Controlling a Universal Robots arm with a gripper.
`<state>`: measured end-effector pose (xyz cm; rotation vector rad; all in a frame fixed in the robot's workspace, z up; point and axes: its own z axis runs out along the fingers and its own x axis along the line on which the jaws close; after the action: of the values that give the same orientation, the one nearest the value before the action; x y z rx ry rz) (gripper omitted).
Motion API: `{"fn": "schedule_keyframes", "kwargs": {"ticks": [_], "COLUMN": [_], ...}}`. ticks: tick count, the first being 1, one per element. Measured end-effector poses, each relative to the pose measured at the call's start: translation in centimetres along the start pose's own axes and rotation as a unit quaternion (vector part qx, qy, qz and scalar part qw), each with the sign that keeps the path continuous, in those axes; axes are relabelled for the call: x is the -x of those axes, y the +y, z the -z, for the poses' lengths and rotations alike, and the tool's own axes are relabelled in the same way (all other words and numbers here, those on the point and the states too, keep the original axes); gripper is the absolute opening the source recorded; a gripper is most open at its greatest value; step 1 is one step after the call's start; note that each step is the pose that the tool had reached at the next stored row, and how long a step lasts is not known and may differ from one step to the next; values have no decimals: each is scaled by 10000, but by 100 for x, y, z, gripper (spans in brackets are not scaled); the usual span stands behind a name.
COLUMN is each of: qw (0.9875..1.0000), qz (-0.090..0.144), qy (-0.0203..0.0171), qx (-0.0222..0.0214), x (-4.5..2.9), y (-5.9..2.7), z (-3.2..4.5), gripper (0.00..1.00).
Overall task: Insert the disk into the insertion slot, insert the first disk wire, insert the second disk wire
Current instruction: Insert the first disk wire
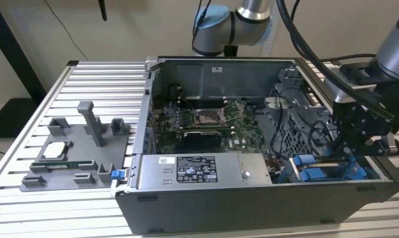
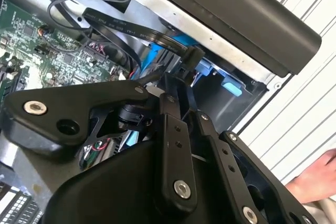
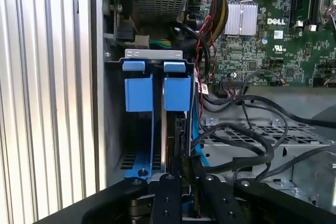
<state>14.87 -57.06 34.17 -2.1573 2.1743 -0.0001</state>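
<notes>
The disk's blue carrier (image 3: 177,93) sits in the insertion slot (image 3: 153,54) of the grey drive cage, beside a second blue carrier (image 3: 139,94); the disk's metal body is hidden. In the exterior view the cage with its blue fittings (image 1: 318,172) is in the case's front corner at the exterior view's right. My gripper (image 1: 341,151) reaches down into that corner. Its fingers (image 3: 181,140) stand close together just behind the carrier. In the second wrist view the gripper (image 2: 177,80) pinches a black connector (image 2: 193,55) on a flat black disk wire (image 2: 126,27). A blue wire (image 3: 195,135) runs beside it.
The motherboard (image 1: 199,121) fills the case's middle and the silver power-supply box (image 1: 196,171) lies along the front wall. Loose black cables (image 3: 247,129) loop over the perforated cage. A grey parts fixture (image 1: 74,153) stands at the exterior view's left. A person's hand (image 2: 315,182) rests outside the case.
</notes>
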Motion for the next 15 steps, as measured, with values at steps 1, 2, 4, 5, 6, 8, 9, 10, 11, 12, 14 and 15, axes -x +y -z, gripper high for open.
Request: {"fn": "schedule_keyframes", "kwargs": {"ticks": [1, 2, 4, 5, 6, 8, 9, 10, 11, 12, 14, 15], "qw": [10000, 10000, 10000, 10000, 10000, 10000, 10000, 10000, 10000, 10000, 10000, 10000], "qz": [0, 0, 0, -1, -2, -6, -8, -11, -14, -17, -20, -21], "qy": [0, 1, 3, 4, 3, 3, 3, 3, -2, -1, 3, 4], "qx": [-3, -4, -5, -6, -6, -6, -6, -6, -6, -5, -7, -7], "x": [2, 3, 3, 3, 3, 2, 1, 2, 1, 1, 1, 1], "y": [3, 3, 3, 4, 4, 4, 3, -1, -7, -14, -18, -18], "z": [-4, -8, -13, -15, -20, -27, -30, -33, -38, -39, -40, -48], "gripper": [0, 0, 0, 0, 0, 0, 0, 0, 0, 0, 0, 0]}}
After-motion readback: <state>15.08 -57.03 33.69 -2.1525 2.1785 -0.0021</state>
